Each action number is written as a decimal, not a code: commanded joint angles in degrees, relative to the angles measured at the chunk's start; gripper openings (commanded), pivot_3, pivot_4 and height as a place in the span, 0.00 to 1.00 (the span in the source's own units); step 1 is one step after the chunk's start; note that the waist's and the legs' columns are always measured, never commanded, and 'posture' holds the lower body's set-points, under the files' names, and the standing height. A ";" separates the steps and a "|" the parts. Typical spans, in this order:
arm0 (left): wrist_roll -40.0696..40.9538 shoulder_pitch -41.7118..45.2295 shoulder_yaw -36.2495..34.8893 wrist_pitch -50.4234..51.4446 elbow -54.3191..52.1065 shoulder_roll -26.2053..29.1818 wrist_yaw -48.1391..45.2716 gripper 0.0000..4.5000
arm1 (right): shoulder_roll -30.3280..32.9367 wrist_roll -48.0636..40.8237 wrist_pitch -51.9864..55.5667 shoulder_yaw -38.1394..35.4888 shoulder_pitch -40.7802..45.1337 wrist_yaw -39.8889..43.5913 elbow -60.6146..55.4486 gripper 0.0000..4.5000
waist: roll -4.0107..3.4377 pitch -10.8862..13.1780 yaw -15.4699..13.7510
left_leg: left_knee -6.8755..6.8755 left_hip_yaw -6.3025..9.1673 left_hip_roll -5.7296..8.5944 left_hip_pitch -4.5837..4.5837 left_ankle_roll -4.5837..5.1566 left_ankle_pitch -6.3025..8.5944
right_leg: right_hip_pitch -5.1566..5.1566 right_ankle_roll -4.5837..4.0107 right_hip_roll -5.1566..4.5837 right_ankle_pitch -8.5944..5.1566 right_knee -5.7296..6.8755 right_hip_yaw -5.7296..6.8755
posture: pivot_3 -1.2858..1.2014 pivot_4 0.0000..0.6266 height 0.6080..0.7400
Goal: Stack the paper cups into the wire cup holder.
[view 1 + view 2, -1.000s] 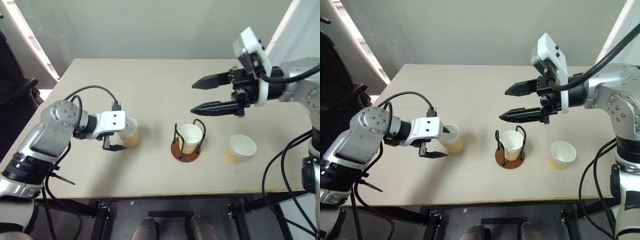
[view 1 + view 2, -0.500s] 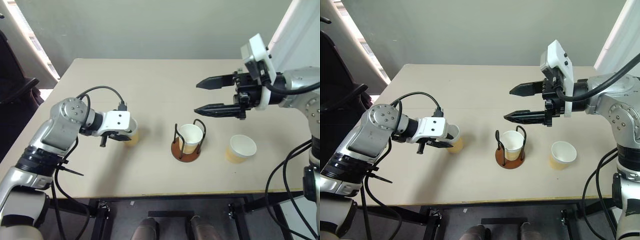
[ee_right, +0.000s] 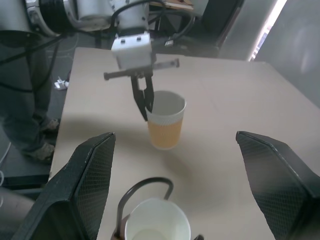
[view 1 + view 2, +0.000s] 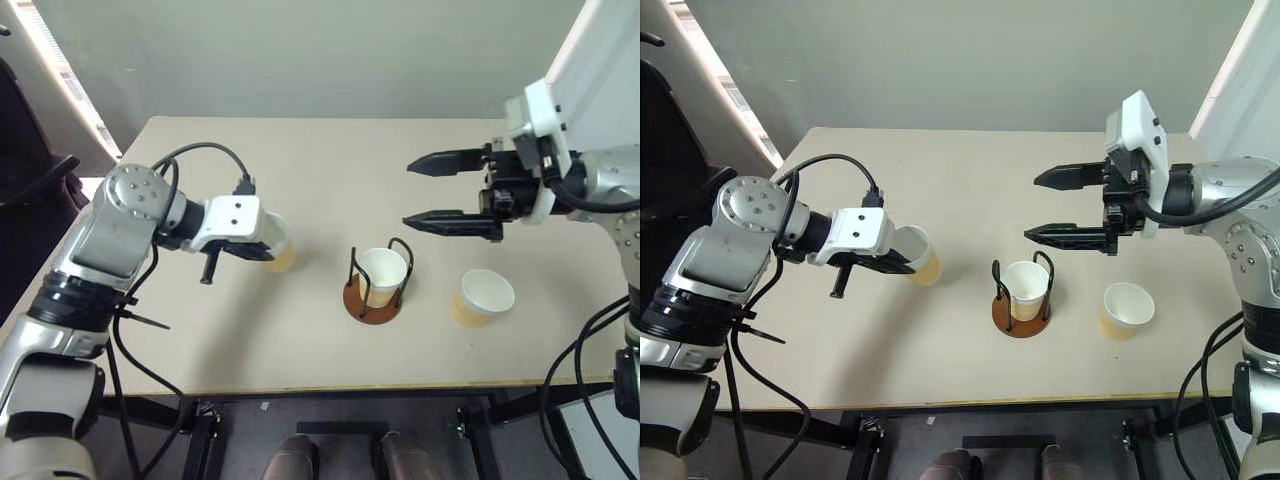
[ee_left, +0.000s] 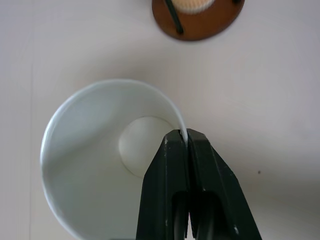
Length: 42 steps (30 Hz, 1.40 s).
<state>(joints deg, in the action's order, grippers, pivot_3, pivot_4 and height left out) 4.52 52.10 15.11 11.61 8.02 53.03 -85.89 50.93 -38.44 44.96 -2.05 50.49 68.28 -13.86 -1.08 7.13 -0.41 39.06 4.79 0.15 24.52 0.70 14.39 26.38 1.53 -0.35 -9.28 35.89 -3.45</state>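
Left wrist view, left claw (image 5: 186, 145) pinching white-rimmed paper cup (image 5: 95, 150) wall

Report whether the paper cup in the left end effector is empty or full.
Empty. The tan-yellow paper cup pinched at its rim by the left end effector shows its bare white bottom and white inner wall, with nothing inside.

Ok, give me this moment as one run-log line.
left end effector: shut on paper cup rim, cup lifted | right end effector: open, empty | wire cup holder: one cup inside | third cup: on table
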 commanded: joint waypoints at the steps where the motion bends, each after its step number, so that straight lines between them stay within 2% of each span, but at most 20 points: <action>1: 3.79 4.45 -2.88 2.39 -1.66 -0.61 -2.40 0.01 | 3.13 -1.69 -1.74 -3.99 -1.39 3.78 0.67 0.89 | 0.00 0.00 -0.07 | 0.01 0.00 0.01 0.03 0.01 0.01 | 0.00 0.00 -0.01 0.00 -0.02 0.00 | 0.52 0.24 1.00; 10: 14.67 18.28 -1.42 11.65 -2.72 -9.00 -6.53 0.01 | 8.24 -1.47 -3.29 -6.80 -8.62 5.97 1.10 0.89 | 0.01 0.01 -0.19 | 0.04 -0.04 0.01 0.06 0.05 0.03 | -0.04 0.17 -0.04 0.09 -0.07 -0.01 | 0.52 0.24 1.00; 16: 18.84 24.23 2.73 11.08 0.79 -12.65 -6.61 0.01 | 9.81 -3.10 -2.03 -9.58 -12.29 5.68 -0.88 0.89 | 0.01 0.01 -0.19 | 0.05 -0.09 0.00 -0.03 0.13 0.07 | -0.15 0.30 -0.04 0.09 -0.11 -0.05 | 0.52 0.24 1.00; 29: 18.13 26.64 13.46 1.70 10.83 -16.10 -6.61 0.01 | 10.90 -6.61 -0.52 -13.77 -14.24 1.42 -5.28 0.89 | 0.01 0.01 -0.38 | 0.13 -0.10 0.01 -0.10 0.21 0.08 | -0.46 0.61 -0.03 0.19 -0.56 -0.06 | 0.52 0.24 1.00; 34: 17.26 27.06 14.17 -0.65 14.40 -18.88 -6.61 0.01 | 11.29 -7.62 0.05 -14.41 -15.17 -0.23 -6.38 0.89 | 0.01 0.01 -0.71 | 0.22 -0.11 0.02 0.06 0.32 0.14 | -0.53 0.83 -0.05 0.33 -0.92 -0.06 | 0.52 0.24 1.00; 42: 16.68 26.77 14.83 -1.42 14.37 -21.39 -6.61 0.01 | 11.97 -8.43 0.19 -14.72 -15.81 -1.35 -7.09 0.89 | 0.00 0.01 -1.06 | 0.88 -0.13 0.03 0.40 0.36 0.21 | -0.51 1.05 -0.05 0.31 -0.96 -0.06 | 0.52 0.24 1.00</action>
<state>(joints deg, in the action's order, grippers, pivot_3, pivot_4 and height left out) 21.17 77.10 30.05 11.43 23.05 31.51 -90.29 61.67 -45.92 45.41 -14.45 34.41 67.40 -19.36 -1.08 7.14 -1.47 39.98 4.65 0.18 24.94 1.07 14.63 25.86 2.61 -0.40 -8.97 34.92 -3.51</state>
